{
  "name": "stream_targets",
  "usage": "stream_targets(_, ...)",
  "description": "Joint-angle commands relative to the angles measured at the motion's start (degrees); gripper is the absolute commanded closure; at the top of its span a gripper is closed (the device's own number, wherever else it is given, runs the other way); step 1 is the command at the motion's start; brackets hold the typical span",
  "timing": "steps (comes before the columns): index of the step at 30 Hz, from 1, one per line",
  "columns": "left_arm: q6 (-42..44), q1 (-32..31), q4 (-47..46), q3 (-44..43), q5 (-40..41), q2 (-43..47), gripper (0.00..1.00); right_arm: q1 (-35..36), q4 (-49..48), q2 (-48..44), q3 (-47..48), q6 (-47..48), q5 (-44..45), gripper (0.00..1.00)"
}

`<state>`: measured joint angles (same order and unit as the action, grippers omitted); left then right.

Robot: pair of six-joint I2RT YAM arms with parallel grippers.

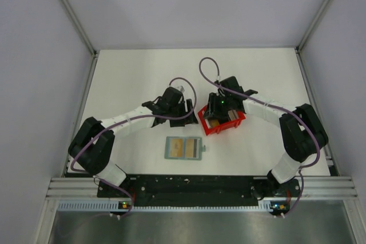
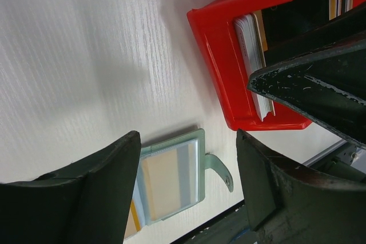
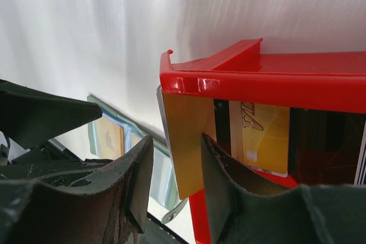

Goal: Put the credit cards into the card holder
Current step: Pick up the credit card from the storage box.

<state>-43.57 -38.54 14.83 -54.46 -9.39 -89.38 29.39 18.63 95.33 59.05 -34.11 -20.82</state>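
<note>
The card holder [image 1: 184,148] is seen lying open and flat on the white surface [image 1: 131,78], near the arm bases and between the two arms. A tan card [image 2: 166,178] is held in one of its pale pockets, and its small closing tab [image 2: 220,170] is stretched out onto the surface beside it.

The left tool [image 2: 187,135] is held above the surface with its jaws spread wide; nothing is gripped between them, and the card holder is viewed through the gap.

The red bin [image 3: 274,84] is placed just beyond the card holder, to its right. Further credit cards are stood on edge inside it: a whitish stack [image 2: 251,50] against one wall and a gold card [image 3: 260,132] deeper in.

The right tool [image 3: 177,138] is lowered at the bin's corner, its jaws drawn near together with another tan card [image 3: 189,112] between them. That card is stood inside the bin. Whether it is actually pinched cannot be told from these views, since one finger [image 3: 229,198] is overlapped with the card's edge
</note>
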Motion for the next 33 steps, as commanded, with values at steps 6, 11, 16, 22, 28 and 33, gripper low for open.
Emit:
stream_targets(6, -0.29, 0.49, -1.47, 0.67, -0.02, 0.09, 0.3, -0.47, -2.2, -1.64, 1.86, -0.17, -0.98, 0.72)
stream_targets(11, -0.46, 0.58, -1.56, 0.76, -0.1, 0.0, 0.3, -0.65, -2.2, -1.9, 1.77, 0.09, -0.98, 0.77)
stream_targets(16, -0.46, 0.58, -1.65, 0.84, -0.19, 0.0, 0.31, -1.43, -2.2, -2.52, 1.25, 0.09, -0.89, 0.8)
stream_targets(22, -0.55, 0.58, -2.08, 1.11, -0.46, -0.09, 0.31, -2.4, -2.11, -3.31, 0.55, 0.18, -0.63, 0.82)
stream_targets(28, -0.55, 0.58, -2.17, 1.46, -0.54, 0.0, 0.31, -2.93, -2.11, -3.31, -0.42, 0.62, 1.65, 0.84)
stream_targets(33, -0.55, 0.66, -2.44, 1.63, -0.81, 0.17, 0.32, -2.93, -1.23, -2.69, -0.86, 0.45, 3.77, 0.84)
